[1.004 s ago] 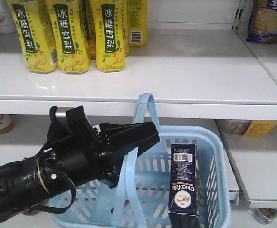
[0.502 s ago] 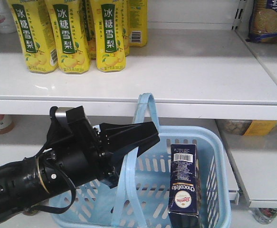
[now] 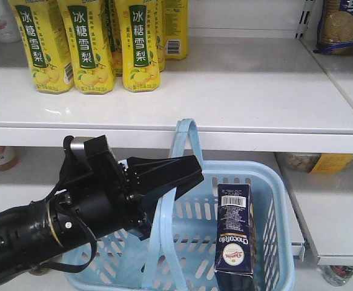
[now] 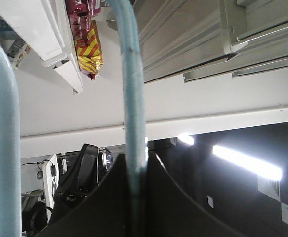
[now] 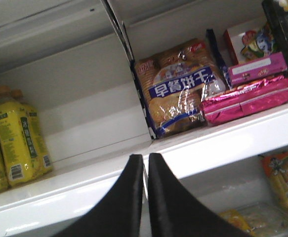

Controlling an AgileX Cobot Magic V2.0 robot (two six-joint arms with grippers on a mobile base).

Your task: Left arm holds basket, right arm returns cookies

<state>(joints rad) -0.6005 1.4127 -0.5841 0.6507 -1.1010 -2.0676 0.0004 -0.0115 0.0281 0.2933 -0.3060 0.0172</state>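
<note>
The light blue basket (image 3: 283, 206) hangs in front of the white shelves, low in the front view. My left gripper (image 3: 188, 173), on the black arm with the yellow ring, is shut on one of the basket's hoop handles (image 3: 159, 239). The left wrist view shows the same handle (image 4: 133, 98) pinched between the black fingers of the left gripper (image 4: 136, 165). The cookies (image 3: 234, 233), a dark navy Chocotelo carton, stand upright inside the basket at its right side. The right gripper (image 5: 144, 158) is shut on nothing, facing a white shelf edge (image 5: 223, 143). The right arm is outside the front view.
Yellow drink bottles (image 3: 85, 42) stand at the back left of the upper white shelf (image 3: 243, 91). In the right wrist view a biscuit bag (image 5: 176, 91) and pink packages (image 5: 245, 96) sit on the shelf, with yellow bottles (image 5: 18, 138) at the left.
</note>
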